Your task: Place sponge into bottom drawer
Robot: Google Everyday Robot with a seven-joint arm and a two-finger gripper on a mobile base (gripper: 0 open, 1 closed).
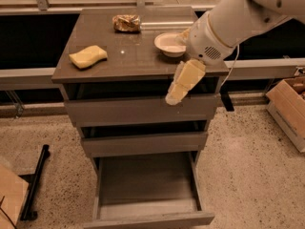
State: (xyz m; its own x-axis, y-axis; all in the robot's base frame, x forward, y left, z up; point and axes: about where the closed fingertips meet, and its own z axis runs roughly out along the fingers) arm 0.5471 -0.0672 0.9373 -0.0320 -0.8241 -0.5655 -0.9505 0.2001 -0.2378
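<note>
The pale yellow sponge (88,56) lies on the left part of the cabinet top (128,56). The bottom drawer (145,182) is pulled open below, and its grey floor is bare. The two upper drawers are closed. My gripper (177,90) hangs from the white arm in front of the cabinet's top front edge, right of centre. It is well to the right of the sponge, below the bowl, and holds nothing that I can see.
A round cream bowl (169,43) sits on the right of the cabinet top and a crumpled brownish wrapper (127,23) at the back. A cardboard box (288,106) stands on the floor at the right. A black stand (35,182) and cardboard (9,199) are at the lower left.
</note>
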